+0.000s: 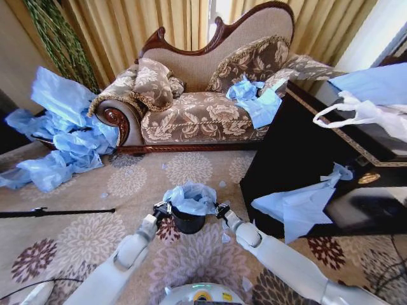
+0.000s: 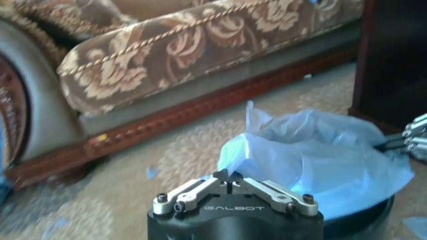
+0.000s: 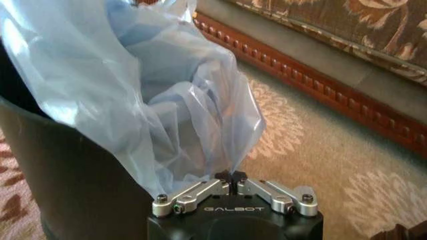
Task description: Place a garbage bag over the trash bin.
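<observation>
Floral carpet [image 1: 127, 184] spreads before a carved sofa [image 1: 203, 108], and the trash bin [image 1: 189, 222] stands on it in front of the sofa. The garbage bag [image 1: 191, 197] lies bunched over the bin's mouth. The left gripper [image 1: 163, 209] and right gripper [image 1: 221, 210] flank the bin, each pinched closed on the bag's edge. Being thin, light and slippery, the film likely tears or slides easily; its hem seems the best hold.

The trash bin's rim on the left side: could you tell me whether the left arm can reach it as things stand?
Probably yes. The left gripper is already at the trash bin, shut on the garbage bag draped over the rim, with nothing between them.
</observation>
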